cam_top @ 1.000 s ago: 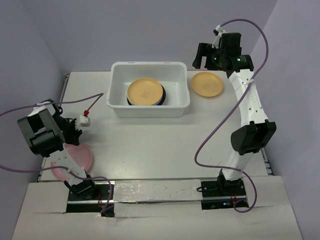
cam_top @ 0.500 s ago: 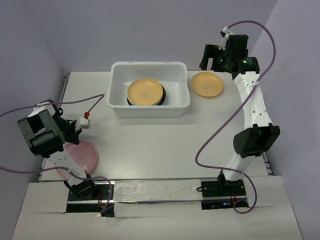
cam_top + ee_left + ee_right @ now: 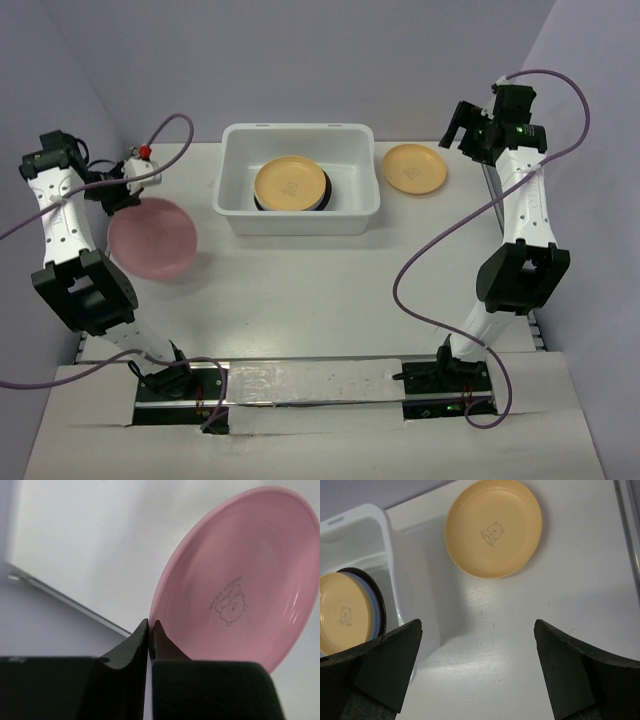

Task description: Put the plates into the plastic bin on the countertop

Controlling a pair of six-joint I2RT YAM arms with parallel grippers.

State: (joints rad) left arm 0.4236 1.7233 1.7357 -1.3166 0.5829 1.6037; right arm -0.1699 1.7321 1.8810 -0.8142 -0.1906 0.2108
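Top external view: I see the pink plate (image 3: 152, 237) lifted off the bench (image 3: 300, 290) at the left side, tilted on edge, a small gap away from the plastic bin (image 3: 297, 131) at the far middle.
Step in hand: I judge this to be the carry of the pink plate across to the plastic bin.
Doing it well: I would swing right with the plate held above the bin's rolled rim. I would level it over the stack and lower it until it sits just above the top plate, and only then let go. The hold is a thin pinch on the rim, so I would move slowly to keep the plate from pivoting or slipping.
Left gripper (image 3: 150, 625): clenched on the pink plate's edge. In the left wrist view the jaws nearly meet, with only the thin rim between them.
Right gripper (image 3: 476, 625): released, jaws spread wide, grasping nothing. It hangs above the bench, to the right of the loose yellow-orange plate (image 3: 493, 527).
Bin contents: a second yellow-orange plate (image 3: 290, 183) tops a stack whose dark rim shows beneath it. The right wrist view also shows a pale blue edge in that stack.
Left to do, by my reckoning: the pink plate in hand, and the loose yellow-orange plate lying flat just beside the bin's far right corner, not touching it.
Risk: clipping the bin's left wall on the way in.
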